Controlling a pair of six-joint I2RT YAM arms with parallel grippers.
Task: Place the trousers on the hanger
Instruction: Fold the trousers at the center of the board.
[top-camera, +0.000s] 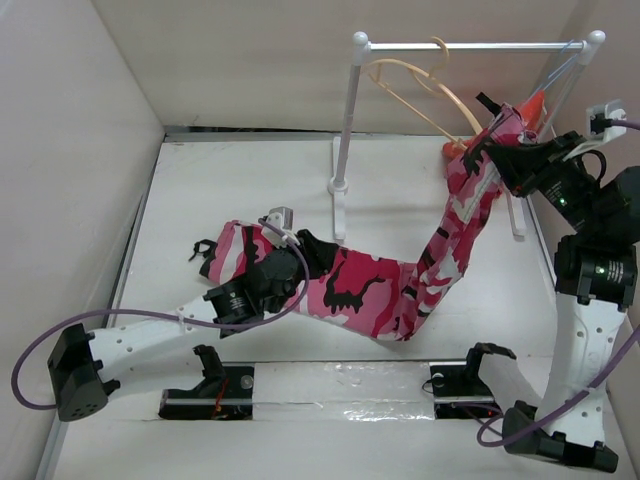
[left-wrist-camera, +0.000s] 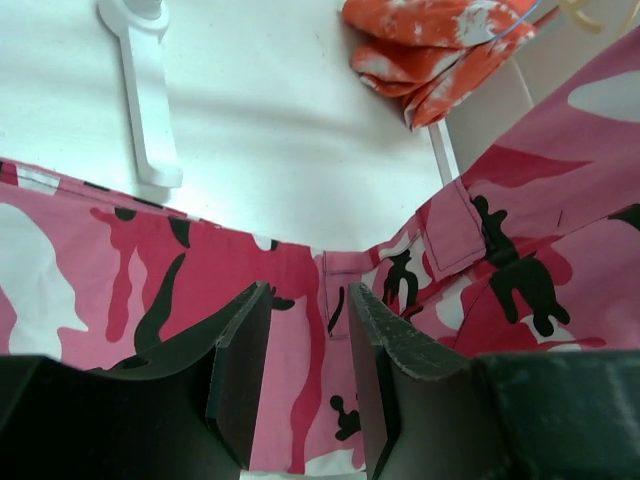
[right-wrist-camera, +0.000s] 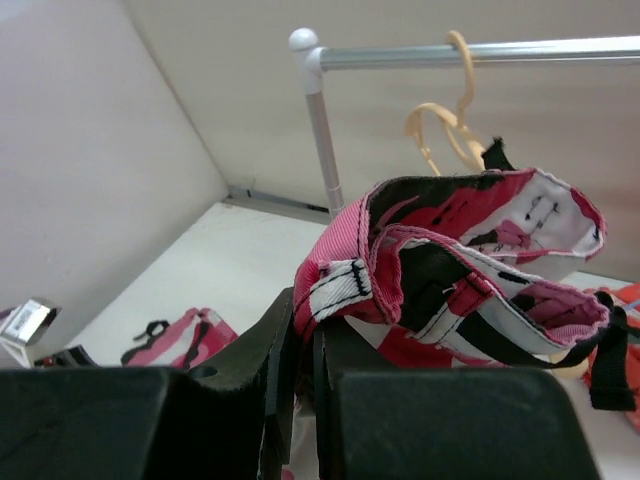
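Note:
The camouflage trousers (top-camera: 370, 290) run from the left of the table up to the right, where one end is lifted. My right gripper (top-camera: 492, 148) is shut on that raised waistband end (right-wrist-camera: 470, 250), close below the beige hanger (top-camera: 420, 100), which hangs by its hook on the rail. In the right wrist view the hanger (right-wrist-camera: 450, 125) shows just behind the held cloth, and the gripper (right-wrist-camera: 305, 305) pinches the cloth edge. My left gripper (top-camera: 300, 250) is open over the low part of the trousers (left-wrist-camera: 300, 400), with its fingers (left-wrist-camera: 245, 350) above the cloth.
A white rail (top-camera: 470, 45) with ball-topped posts stands at the back; its foot (left-wrist-camera: 145, 100) lies just beyond the trousers. A red-orange cloth (top-camera: 533, 105) hangs by the right post and also shows in the left wrist view (left-wrist-camera: 440, 40). Walls close in on the left and right.

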